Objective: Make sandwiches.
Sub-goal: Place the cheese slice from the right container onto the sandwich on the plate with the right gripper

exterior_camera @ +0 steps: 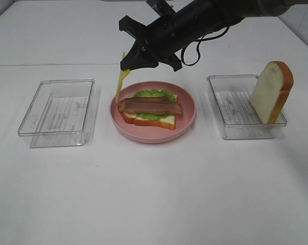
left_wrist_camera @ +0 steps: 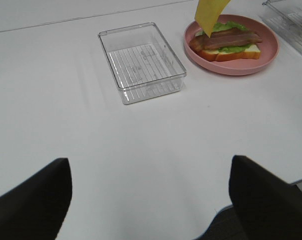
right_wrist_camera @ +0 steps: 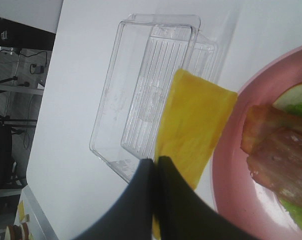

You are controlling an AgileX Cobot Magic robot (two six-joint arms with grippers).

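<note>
With my right gripper (right_wrist_camera: 155, 167) clenched on the hanging cheese slice (exterior_camera: 121, 84), I judged it should be centred over the bacon (exterior_camera: 149, 105) before lowering flat.

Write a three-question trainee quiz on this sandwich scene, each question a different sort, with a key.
1. True or false: the right gripper is shut on the cheese slice.
2. What lies topmost on the stack on the pink plate? A lettuce B bacon C bread
3. Fill in: the second bread slice leans upright in the ___ clear tray, as the high camera sees it.

Key: 1 true; 2 B; 3 right
</note>
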